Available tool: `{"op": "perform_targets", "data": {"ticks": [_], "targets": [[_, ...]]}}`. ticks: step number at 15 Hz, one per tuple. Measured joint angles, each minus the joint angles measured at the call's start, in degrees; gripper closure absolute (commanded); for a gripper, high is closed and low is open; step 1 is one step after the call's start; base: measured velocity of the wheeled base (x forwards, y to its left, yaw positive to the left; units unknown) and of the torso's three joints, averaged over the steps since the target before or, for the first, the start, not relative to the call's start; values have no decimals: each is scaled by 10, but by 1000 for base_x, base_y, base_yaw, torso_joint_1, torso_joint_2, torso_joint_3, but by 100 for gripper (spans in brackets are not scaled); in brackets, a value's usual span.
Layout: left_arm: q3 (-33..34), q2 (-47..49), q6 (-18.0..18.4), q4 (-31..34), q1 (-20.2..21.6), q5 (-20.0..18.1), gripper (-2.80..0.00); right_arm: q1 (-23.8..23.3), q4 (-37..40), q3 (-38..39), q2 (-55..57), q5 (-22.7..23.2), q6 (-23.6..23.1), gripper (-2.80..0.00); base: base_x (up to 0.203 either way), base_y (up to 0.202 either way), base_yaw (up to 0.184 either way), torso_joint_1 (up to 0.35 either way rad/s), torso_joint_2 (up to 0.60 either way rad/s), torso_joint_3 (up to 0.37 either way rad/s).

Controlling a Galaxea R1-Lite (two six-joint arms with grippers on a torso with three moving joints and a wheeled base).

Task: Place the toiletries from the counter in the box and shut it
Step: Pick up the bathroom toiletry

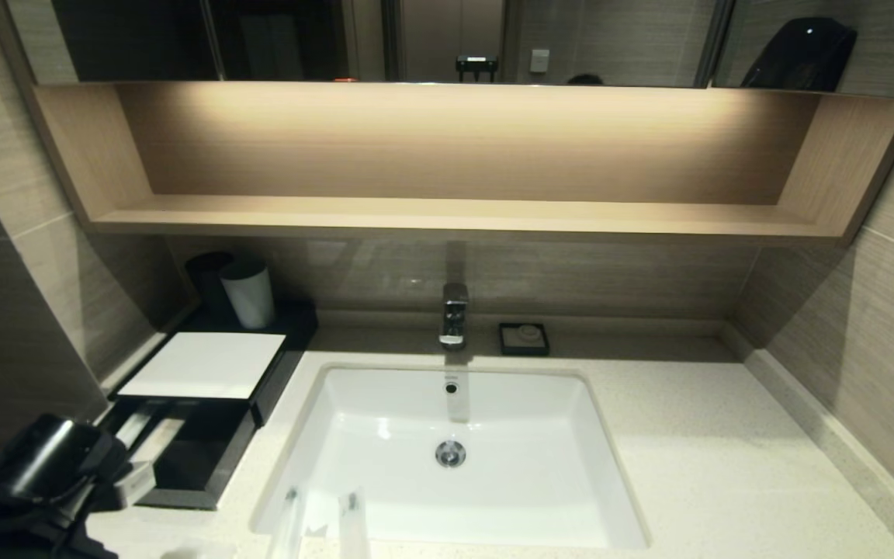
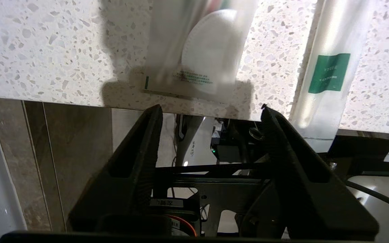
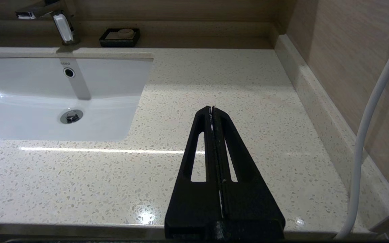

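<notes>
At the lower left of the head view, the left claw [image 1: 117,485] is hanging at the front edge of the bench [image 1: 687,435], just in front of the box [image 1: 206,388] with its drawer pulled out. In the left wrist view its fingers [image 2: 147,141] are standing apart with nothing between them, pointing at the square packet [image 2: 198,57] with the white round item, which is lying flat on the bench edge. A long narrow packet [image 2: 329,74] is sticking out past that edge just beside it, and two more long packets [image 1: 323,520] are lying at the basin's front rim at the bottom of the head view.

The risks, as I judge them: the thin, slippery wrap is offering little to grip, so the fingers may slide over it or nudge it off the edge; the overhanging packet may also be knocked to the floor.

The right claw [image 3: 213,111] is sitting parked above the bench, pressed together.
</notes>
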Motion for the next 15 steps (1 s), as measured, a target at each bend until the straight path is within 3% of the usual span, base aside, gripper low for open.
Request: {"op": "perform_targets", "data": {"ticks": [15], "targets": [[-5,87,3,-38,12,-2,-280,0,0,0,0,0,0,0,0,0,0,0,0,0]]}}
